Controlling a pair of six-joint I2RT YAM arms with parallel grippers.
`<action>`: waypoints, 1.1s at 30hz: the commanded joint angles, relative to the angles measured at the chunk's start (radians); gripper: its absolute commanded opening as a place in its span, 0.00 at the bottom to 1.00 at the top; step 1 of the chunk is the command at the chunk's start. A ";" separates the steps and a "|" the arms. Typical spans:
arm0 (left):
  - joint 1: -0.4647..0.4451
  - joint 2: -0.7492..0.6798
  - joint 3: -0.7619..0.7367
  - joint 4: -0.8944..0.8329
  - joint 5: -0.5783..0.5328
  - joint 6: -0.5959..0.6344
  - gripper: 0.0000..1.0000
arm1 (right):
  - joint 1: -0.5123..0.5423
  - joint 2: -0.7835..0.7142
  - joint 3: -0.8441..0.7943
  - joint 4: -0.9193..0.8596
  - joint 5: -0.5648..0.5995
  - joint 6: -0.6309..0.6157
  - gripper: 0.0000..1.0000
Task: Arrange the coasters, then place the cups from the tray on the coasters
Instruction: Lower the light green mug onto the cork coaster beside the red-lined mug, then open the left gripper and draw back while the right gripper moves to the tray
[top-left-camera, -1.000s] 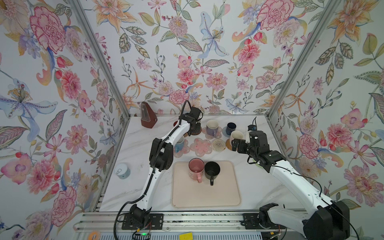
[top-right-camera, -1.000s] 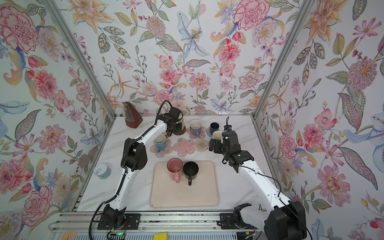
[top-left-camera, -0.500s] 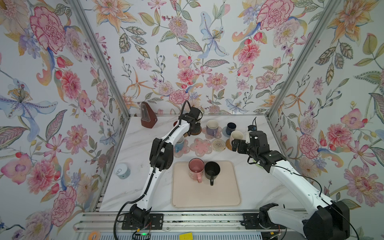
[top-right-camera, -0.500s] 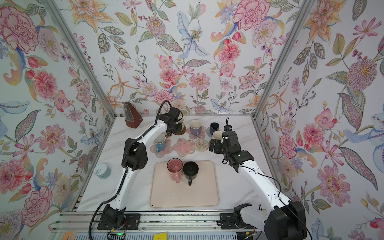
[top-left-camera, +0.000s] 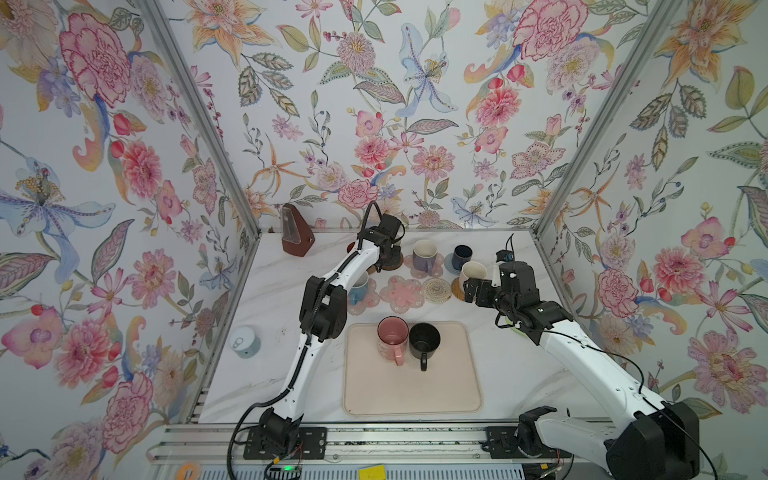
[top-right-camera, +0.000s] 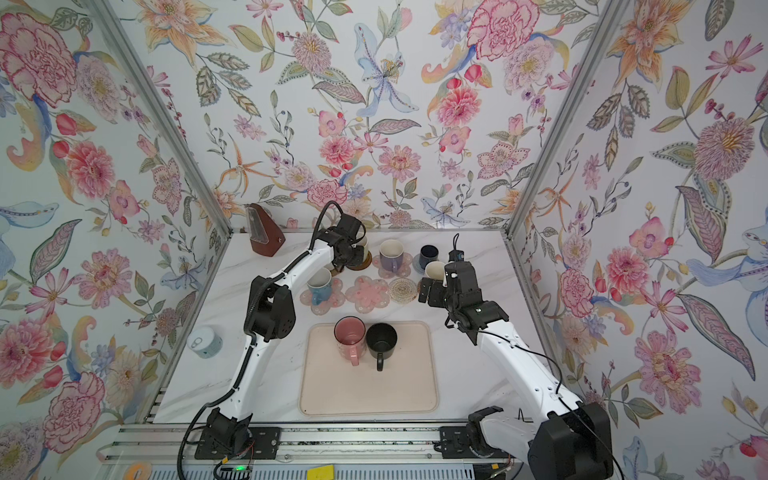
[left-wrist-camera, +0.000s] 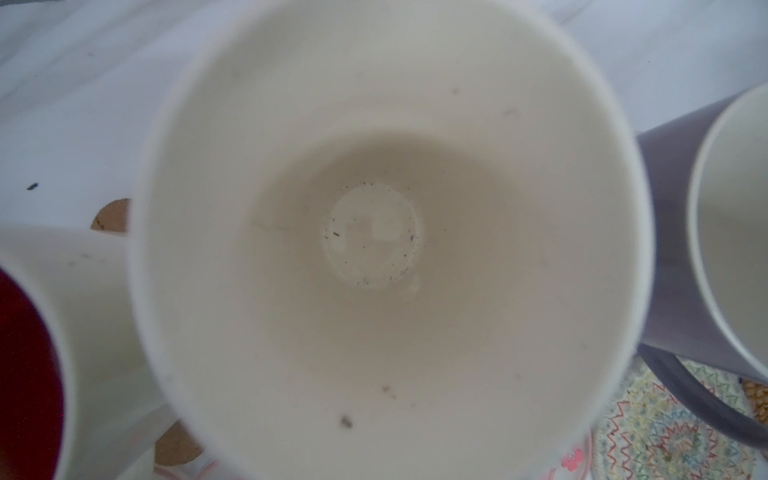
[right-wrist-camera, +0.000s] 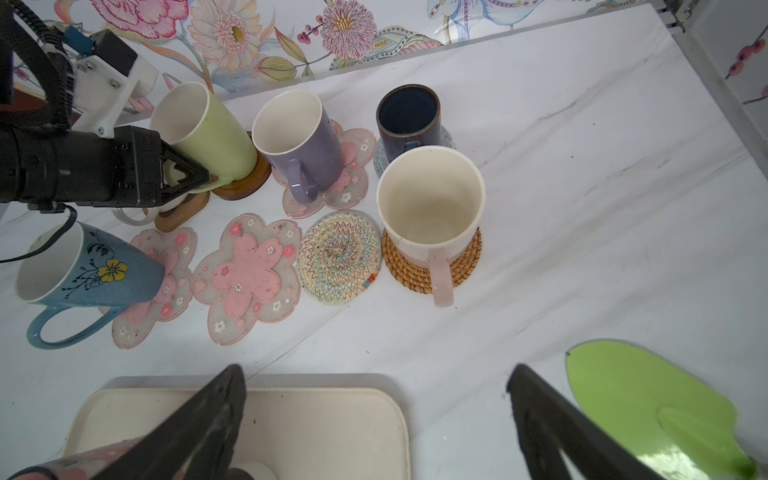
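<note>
Nothing moved since earlier frames; release pending.
In a top view: pink mug (top-left-camera: 392, 338), black mug (top-left-camera: 424, 341) on tray (top-left-camera: 415, 395).
Left wrist: light green mug (left-wrist-camera: 374, 237) fills frame.
Right wrist: left fingers (right-wrist-camera: 187, 174) clamp it on dark brown disc coaster (right-wrist-camera: 249, 180); right fingers (right-wrist-camera: 208, 415) wide, empty.

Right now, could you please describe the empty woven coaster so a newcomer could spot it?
Start at the beige tray and look just beyond its far edge. The woven coaster lies there between a bare pink flower coaster and the cream mug. It alone is round and pale with multicoloured zigzag stitching.
</note>
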 joint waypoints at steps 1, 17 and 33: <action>0.015 0.010 0.039 0.031 0.012 -0.013 0.11 | -0.005 -0.006 -0.004 -0.008 -0.005 0.001 0.99; 0.017 -0.034 -0.003 0.061 0.010 -0.022 0.50 | -0.009 -0.013 -0.003 -0.007 -0.004 0.002 0.99; -0.004 -0.757 -0.703 0.551 -0.104 0.002 0.99 | -0.012 0.029 0.018 0.005 -0.028 0.002 0.99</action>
